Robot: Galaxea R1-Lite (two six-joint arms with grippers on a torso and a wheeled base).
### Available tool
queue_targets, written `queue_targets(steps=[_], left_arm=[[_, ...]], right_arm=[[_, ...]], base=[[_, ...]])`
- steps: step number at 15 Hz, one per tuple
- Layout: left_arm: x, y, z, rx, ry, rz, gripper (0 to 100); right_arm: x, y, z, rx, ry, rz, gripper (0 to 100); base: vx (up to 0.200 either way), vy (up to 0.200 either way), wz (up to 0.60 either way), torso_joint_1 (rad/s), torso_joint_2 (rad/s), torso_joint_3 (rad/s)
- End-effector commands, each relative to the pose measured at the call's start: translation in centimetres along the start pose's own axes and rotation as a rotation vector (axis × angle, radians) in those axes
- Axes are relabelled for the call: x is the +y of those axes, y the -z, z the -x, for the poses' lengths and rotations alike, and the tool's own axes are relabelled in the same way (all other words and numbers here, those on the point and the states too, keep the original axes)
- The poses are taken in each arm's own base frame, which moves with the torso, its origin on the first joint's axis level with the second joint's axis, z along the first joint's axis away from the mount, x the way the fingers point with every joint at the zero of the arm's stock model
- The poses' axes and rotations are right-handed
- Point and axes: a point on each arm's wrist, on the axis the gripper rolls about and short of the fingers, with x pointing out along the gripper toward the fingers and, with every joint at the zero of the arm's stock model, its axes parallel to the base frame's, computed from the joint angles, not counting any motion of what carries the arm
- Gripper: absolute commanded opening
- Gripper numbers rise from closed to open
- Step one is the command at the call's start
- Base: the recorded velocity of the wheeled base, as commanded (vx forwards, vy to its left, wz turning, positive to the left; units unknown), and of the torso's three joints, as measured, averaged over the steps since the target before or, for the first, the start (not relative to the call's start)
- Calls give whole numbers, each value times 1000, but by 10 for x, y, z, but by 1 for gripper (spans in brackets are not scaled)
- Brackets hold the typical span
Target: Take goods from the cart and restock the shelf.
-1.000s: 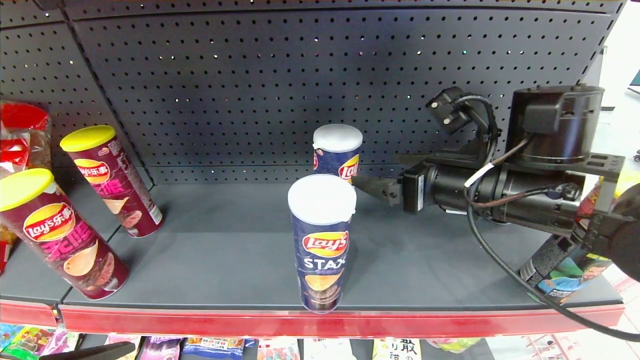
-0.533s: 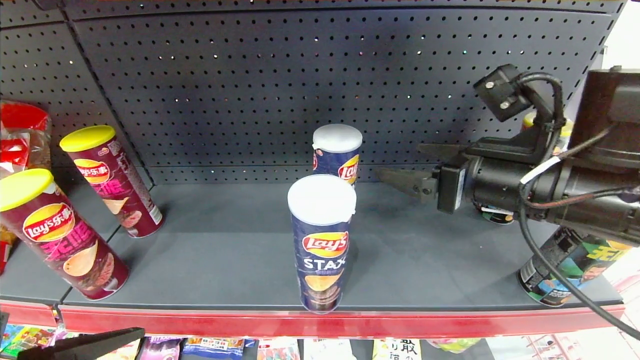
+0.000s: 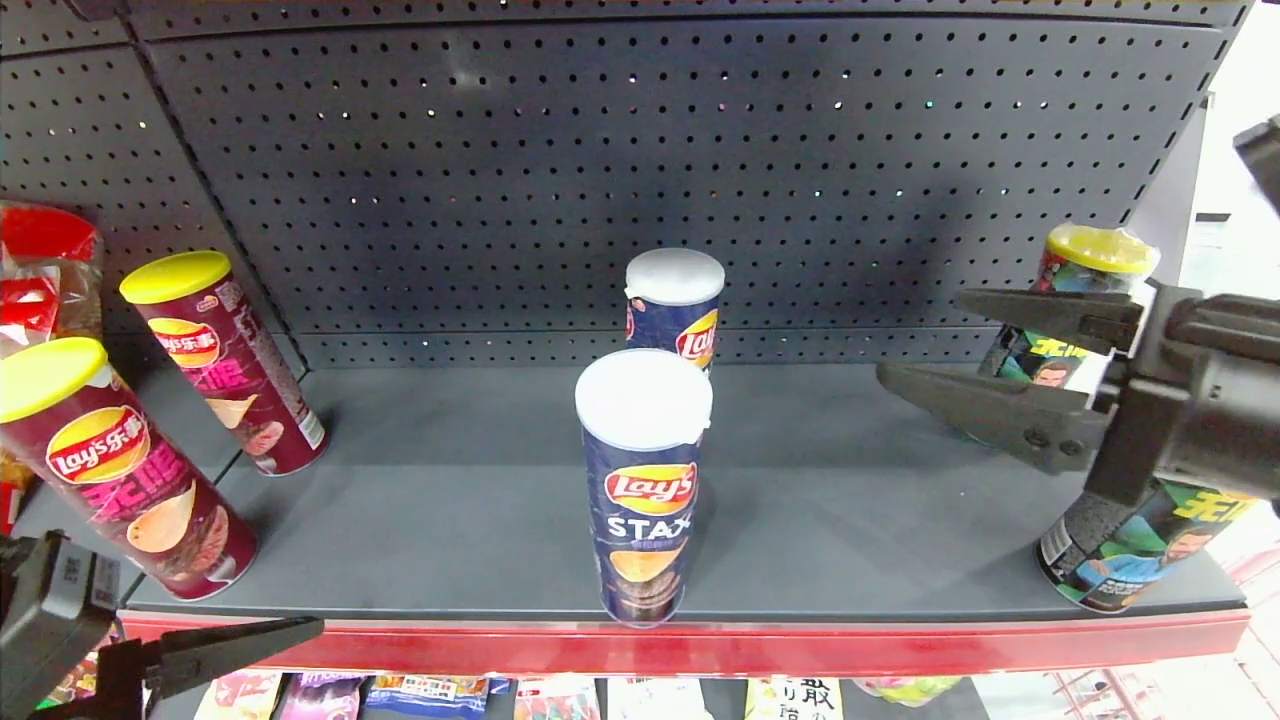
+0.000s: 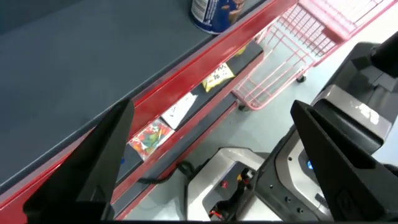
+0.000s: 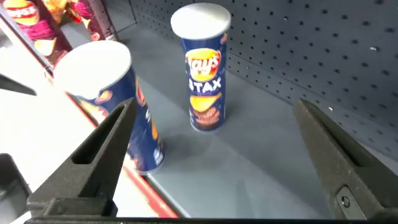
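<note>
Front blue can (image 3: 643, 490) stands at shelf (image 3: 850, 500) lip, right gripper (image 3: 920, 333) fingers spread.

I see a dark grey pegboard (image 3: 500, 180) as the back wall, its holes in even rows, a few letting through pinpricks of light. A slanted seam divides it from the next panel (image 3: 70, 130) on the left. Below it the shelf (image 3: 450, 500) is a flat dark grey board with a glossy red lip (image 3: 800, 645) along its front. Past the right end of the pegboard I get bright white light (image 3: 1235, 100). From the left wrist I see pale grey floor (image 4: 267, 124) below the lip, and a pink wire cart (image 4: 305, 40) standing on it near the shelf.
</note>
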Motion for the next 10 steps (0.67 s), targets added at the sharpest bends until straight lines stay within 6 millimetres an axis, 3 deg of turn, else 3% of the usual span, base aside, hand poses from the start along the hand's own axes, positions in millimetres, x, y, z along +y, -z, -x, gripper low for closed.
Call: queue_targets(steps=[1, 5, 8, 10], left_arm=[[4, -1, -8, 39, 2, 3, 100], [8, -8, -18, 66, 4, 4, 100], [13, -12, -27, 84, 6, 0, 100], [18, -14, -38, 82, 6, -7, 100]], right_arm=[[2, 0, 40, -45, 12, 3, 100], [7, 23, 98, -33, 45, 0, 100], [5, 36, 132, -38, 173, -30, 100], [5, 48, 160, -48, 405, -101, 100]], base=[[0, 0, 0, 0, 0, 0], [0, 0, 0, 0, 0, 0], [0, 0, 0, 0, 0, 0], [0, 0, 0, 0, 0, 0]])
